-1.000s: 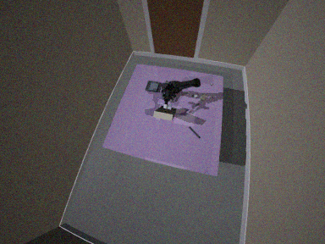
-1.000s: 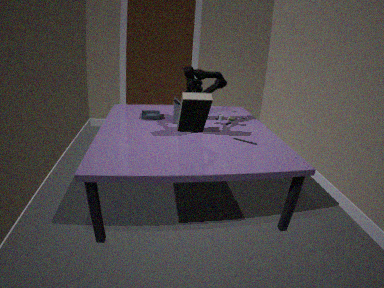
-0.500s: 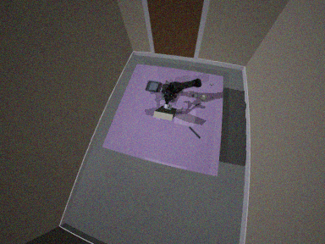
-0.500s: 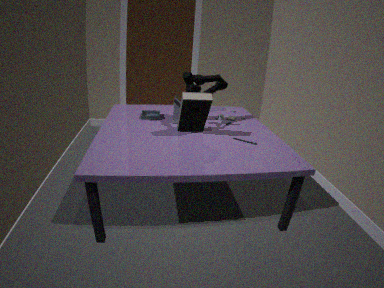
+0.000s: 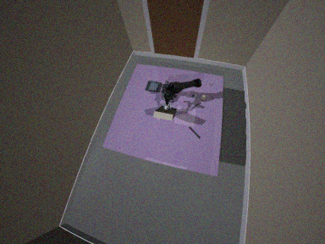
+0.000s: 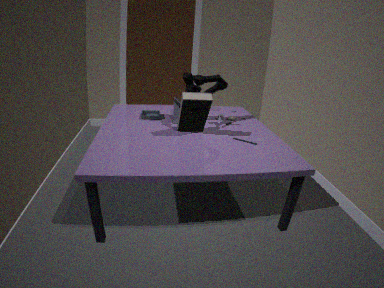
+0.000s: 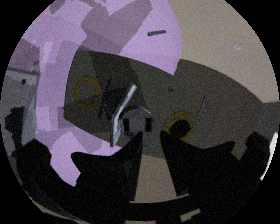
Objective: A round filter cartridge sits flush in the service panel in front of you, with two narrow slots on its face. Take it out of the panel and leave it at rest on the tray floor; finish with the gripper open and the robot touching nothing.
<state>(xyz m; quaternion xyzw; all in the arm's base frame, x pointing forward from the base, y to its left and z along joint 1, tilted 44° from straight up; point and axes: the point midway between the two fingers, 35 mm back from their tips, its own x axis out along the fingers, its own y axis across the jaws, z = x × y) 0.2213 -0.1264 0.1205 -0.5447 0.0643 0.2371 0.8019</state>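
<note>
Square purple table top [image 6: 150, 155] on dark legs, grey floor beneath. Upright box-shaped service panel [image 6: 194, 111], pale top edge, dark face, stands mid-table. Black jointed arm [image 5: 182, 85] bends down behind panel. Small dark square tray [image 5: 152, 85] lies flat on table, left of arm, well apart from panel. Gripper [image 7: 149, 153] near panel face, dark fingers narrowly parted; whether pinching anything, cannot tell. Round filter cartridge [image 7: 178, 123], grey with two dark slots, seen in panel face beyond fingertips. Thin dark stick [image 5: 195, 132] lies on table right of panel.
</note>
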